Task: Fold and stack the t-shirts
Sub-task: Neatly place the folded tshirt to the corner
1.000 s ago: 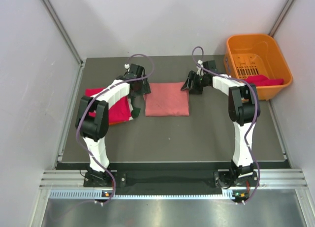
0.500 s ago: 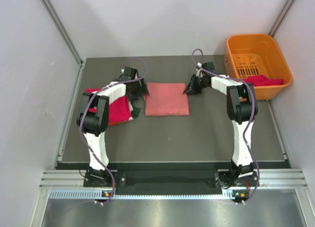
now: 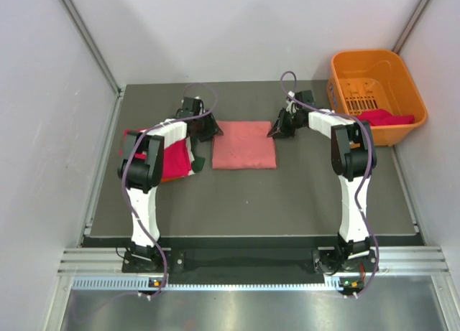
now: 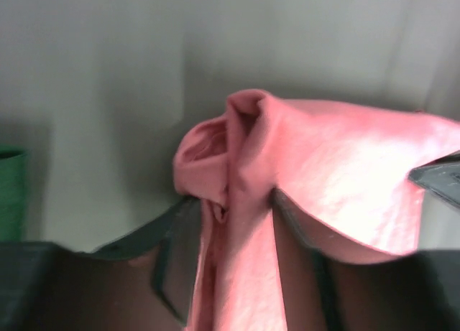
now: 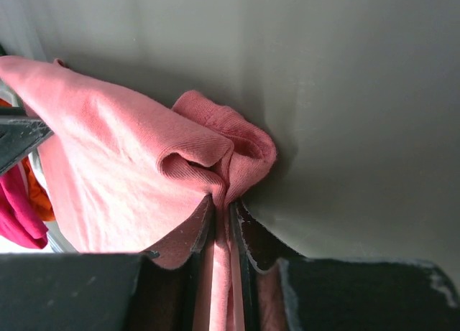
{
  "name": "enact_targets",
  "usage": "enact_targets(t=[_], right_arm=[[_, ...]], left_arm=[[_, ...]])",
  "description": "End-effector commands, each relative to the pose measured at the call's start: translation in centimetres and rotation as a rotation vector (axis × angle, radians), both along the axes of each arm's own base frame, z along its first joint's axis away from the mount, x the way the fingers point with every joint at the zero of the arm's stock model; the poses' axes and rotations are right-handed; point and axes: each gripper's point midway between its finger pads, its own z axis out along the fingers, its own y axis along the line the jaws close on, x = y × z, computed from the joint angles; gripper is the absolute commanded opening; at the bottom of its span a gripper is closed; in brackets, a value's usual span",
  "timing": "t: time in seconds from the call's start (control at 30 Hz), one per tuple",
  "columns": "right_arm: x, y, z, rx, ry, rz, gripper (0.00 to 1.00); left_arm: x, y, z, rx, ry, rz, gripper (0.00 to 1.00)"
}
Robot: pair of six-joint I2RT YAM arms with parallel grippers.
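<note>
Pale walls (image 3: 237, 29) are seen on three sides of a dark table (image 3: 287, 194), which fills the middle of the top view. At its far right corner an orange basket (image 3: 406, 80) is set, and a second red shirt (image 3: 384, 118) is lying inside it. A folded pink shirt (image 3: 244, 146) is laid flat as a neat rectangle at the table's centre, between the two arms. To its left, a red shirt (image 3: 172, 160) is seen on top of a low stack, partly hidden by the left arm. The left gripper (image 3: 208, 130) is placed at the pink shirt's far left corner, its fingers closing around a bunched fold of that cloth. The right gripper (image 3: 276, 130) is placed at the far right corner, its fingers pinched tight on the hem there.
</note>
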Motion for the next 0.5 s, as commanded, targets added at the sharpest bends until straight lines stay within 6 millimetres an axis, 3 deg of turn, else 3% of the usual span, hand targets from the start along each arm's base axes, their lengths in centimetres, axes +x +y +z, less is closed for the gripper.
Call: enact_targets(t=[0.0,0.07,0.1,0.13,0.2,0.3,0.33,0.37,0.4,0.43,0.47], right_arm=[[0.7,0.1,1.0,-0.025,-0.050,0.007,0.12],[0.7,0.1,1.2,-0.032,-0.056,0.011,0.11],[0.6,0.1,1.3,-0.034,-0.059,0.010,0.09],[0.7,0.1,1.5,-0.034,-0.067,0.012,0.02],[0.4,0.2,2.5,-0.036,-0.095,0.025,0.00],[-0.1,0.4,5.4,-0.057,-0.193,0.033,0.00],[-0.1,0.5,6.2,-0.068,-0.227,0.031,0.00],[-0.5,0.9,8.4,-0.065,-0.278,0.042,0.00],[-1.2,0.9,8.7,-0.072,-0.284,0.044,0.00],[-1.5,0.9,9.6,-0.077,-0.304,0.042,0.00],[-2.1,1.1,11.7,-0.068,-0.349,0.049,0.00]], left_arm=[[-0.5,-0.4,-3.0,-0.020,0.067,0.001,0.44],[-0.1,-0.4,-3.2,-0.014,0.064,0.005,0.31],[0.1,-0.5,-3.2,-0.016,0.060,0.004,0.19],[0.2,-0.7,-2.9,-0.026,0.050,-0.002,0.12],[0.2,-1.1,-2.3,-0.041,0.030,-0.023,0.00],[-0.4,-0.9,-0.3,-0.003,-0.025,-0.030,0.00],[-0.4,-0.7,1.5,0.011,-0.070,-0.029,0.00],[-1.1,-0.5,1.8,0.022,-0.072,-0.030,0.00],[-1.4,-0.5,2.6,0.024,-0.084,-0.030,0.00],[-1.7,-0.3,4.7,0.024,-0.122,-0.028,0.00],[-2.6,-0.1,4.9,0.029,-0.117,-0.030,0.00]])
